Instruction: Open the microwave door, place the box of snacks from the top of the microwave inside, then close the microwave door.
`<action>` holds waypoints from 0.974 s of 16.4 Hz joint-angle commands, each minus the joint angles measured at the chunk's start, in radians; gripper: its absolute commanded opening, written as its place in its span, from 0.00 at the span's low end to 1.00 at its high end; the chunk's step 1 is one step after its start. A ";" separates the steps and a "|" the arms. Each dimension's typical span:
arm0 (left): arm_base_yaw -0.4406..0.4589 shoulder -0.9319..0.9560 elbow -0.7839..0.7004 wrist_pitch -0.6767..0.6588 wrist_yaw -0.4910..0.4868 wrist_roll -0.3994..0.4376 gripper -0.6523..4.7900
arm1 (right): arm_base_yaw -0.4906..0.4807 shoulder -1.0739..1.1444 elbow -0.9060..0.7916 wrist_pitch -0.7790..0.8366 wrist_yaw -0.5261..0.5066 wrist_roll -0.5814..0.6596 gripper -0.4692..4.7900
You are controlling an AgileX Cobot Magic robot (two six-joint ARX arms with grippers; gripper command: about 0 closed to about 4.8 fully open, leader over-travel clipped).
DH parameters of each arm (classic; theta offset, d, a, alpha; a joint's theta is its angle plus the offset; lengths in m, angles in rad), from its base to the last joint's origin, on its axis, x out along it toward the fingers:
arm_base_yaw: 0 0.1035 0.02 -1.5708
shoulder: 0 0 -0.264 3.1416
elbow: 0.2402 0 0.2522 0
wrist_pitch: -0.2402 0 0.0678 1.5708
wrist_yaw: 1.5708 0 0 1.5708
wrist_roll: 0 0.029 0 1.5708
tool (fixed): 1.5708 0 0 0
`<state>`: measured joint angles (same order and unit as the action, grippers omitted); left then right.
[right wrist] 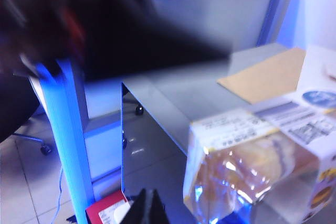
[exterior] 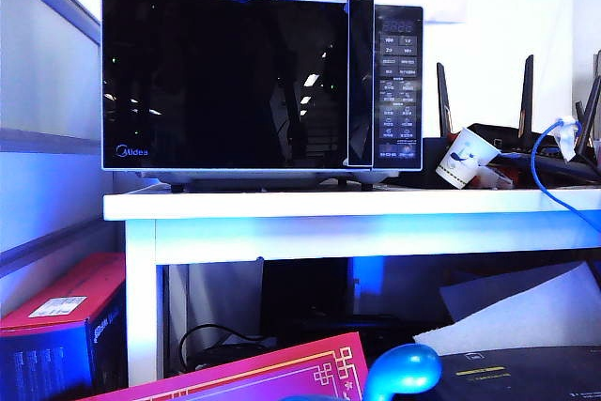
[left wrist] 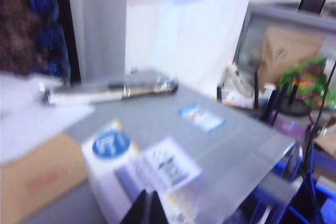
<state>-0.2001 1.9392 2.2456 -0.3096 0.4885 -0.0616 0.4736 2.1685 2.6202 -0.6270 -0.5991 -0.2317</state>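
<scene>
Hovering above the microwave (exterior: 261, 82), we keep both claws pressed together and empty: the left gripper (left wrist: 148, 208) sits just over the box of snacks (left wrist: 144, 174), the right gripper (right wrist: 147, 205) near the box's end, probably only sizing things up. We judge nothing started, since the microwave door (exterior: 221, 82) is shut and the box rests on top. Beneath stands a white table (exterior: 357, 206) in a cluttered room.

White table (exterior: 282, 206): microwave (exterior: 261, 82) on its left half, feet near front edge; tipped paper cup (exterior: 467, 159), black router (exterior: 526, 143), blue cable (exterior: 545, 180) toward right end.
</scene>
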 commanded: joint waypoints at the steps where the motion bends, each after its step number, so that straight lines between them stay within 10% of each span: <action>1: 0.001 -0.008 0.062 -0.029 -0.042 0.002 0.11 | 0.002 0.023 0.002 0.006 -0.006 0.008 0.08; 16: 0.003 -0.032 0.158 -0.188 -0.031 0.028 0.11 | 0.014 0.023 0.003 0.048 0.105 0.022 0.08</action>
<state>-0.1993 1.9316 2.3985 -0.4774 0.4351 -0.0383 0.4858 2.2395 2.6137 -0.5659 -0.4915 -0.2134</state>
